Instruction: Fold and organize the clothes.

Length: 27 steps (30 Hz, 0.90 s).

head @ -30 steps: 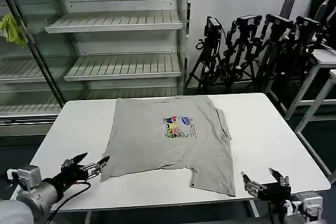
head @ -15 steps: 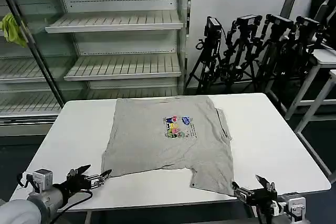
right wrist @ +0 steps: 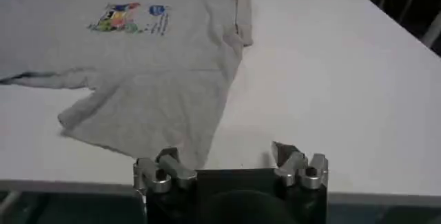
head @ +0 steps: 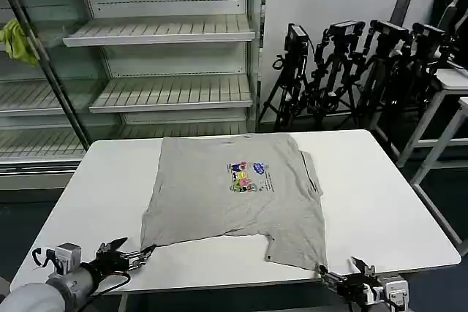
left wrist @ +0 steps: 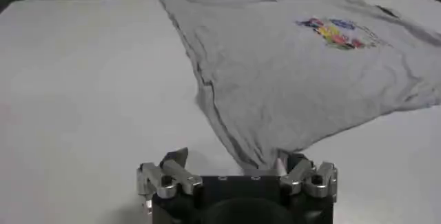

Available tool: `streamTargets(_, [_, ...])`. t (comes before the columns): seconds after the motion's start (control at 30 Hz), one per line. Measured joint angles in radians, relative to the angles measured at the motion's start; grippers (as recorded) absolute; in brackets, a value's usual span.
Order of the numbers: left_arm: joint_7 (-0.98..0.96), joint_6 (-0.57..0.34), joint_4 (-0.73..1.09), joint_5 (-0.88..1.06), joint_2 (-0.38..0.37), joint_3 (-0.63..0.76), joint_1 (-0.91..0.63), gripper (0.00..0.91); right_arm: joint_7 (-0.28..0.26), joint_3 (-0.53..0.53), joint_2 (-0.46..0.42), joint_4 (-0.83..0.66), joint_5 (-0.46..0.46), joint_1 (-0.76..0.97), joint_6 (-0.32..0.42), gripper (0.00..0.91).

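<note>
Both arms have dropped back toward the near edge of the white table (head: 380, 202) over the last second, the right one sliding in toward the shirt's hem corner. The left gripper (head: 126, 254) sits low at the near left edge, fingers spread, its tips just beside the near left corner of the grey shirt (head: 234, 202); from the left wrist camera the left gripper (left wrist: 238, 170) has that corner of the shirt (left wrist: 303, 80) lying right between its two fingers, though whether metal touches cloth I cannot tell. The right gripper (head: 349, 283) hangs at the near right edge, also spread, close to the shirt's near right corner; its own camera shows the right gripper (right wrist: 231, 167) with the hem of the shirt (right wrist: 158, 87) reaching toward the inner finger and bare table in front of the other. The shirt lies flat in the middle of the table, the multicoloured print (head: 248, 176) facing up, one sleeve folded under at the right side. Behind the table stand white shelves (head: 161, 56) with a yellow-green cloth (head: 17, 39) at the far left, and a cluster of black tripods (head: 358, 71) to the right. The arms are cut off by the lower edge of the head view.
</note>
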Motion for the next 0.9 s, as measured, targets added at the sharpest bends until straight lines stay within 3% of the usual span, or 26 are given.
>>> streamTargets(0.13, [0.005, -0.001, 0.0, 0.013, -0.01, 0.008, 0.0, 0.907, -0.008, -0.023, 0.007, -0.007, -0.026, 0.006, 0.001, 0.907])
streamTargets(0.27, [0.009, -0.001, -0.004, 0.024, -0.019, 0.017, -0.001, 0.826, -0.013, -0.048, 0.014, -0.016, -0.048, 0.016, 0.001, 0.907])
streamTargets(0.4, [0.014, -0.001, -0.005, 0.036, -0.029, 0.027, -0.002, 0.695, -0.017, -0.07, 0.019, -0.018, -0.066, 0.025, 0.001, 0.887])
streamTargets(0.43, [0.015, -0.001, -0.005, 0.039, -0.031, 0.029, -0.002, 0.605, -0.018, -0.073, 0.019, -0.018, -0.071, 0.025, 0.001, 0.856])
streamTargets(0.5, [0.018, -0.001, -0.008, 0.043, -0.036, 0.03, -0.001, 0.574, -0.02, -0.075, 0.018, -0.015, -0.077, 0.023, 0.001, 0.846])
streamTargets(0.57, [0.02, -0.001, -0.011, 0.047, -0.04, 0.03, 0.001, 0.625, -0.023, -0.075, 0.016, -0.012, -0.08, 0.019, 0.001, 0.846])
streamTargets(0.63, [0.021, -0.001, -0.015, 0.05, -0.042, 0.03, 0.002, 0.897, -0.026, -0.067, 0.012, -0.004, -0.081, 0.008, 0.001, 0.887])
streamTargets(0.9, [0.029, -0.001, -0.025, 0.061, -0.052, 0.03, 0.009, 0.907, -0.013, 0.024, -0.013, 0.055, -0.069, -0.072, -0.007, 0.907])
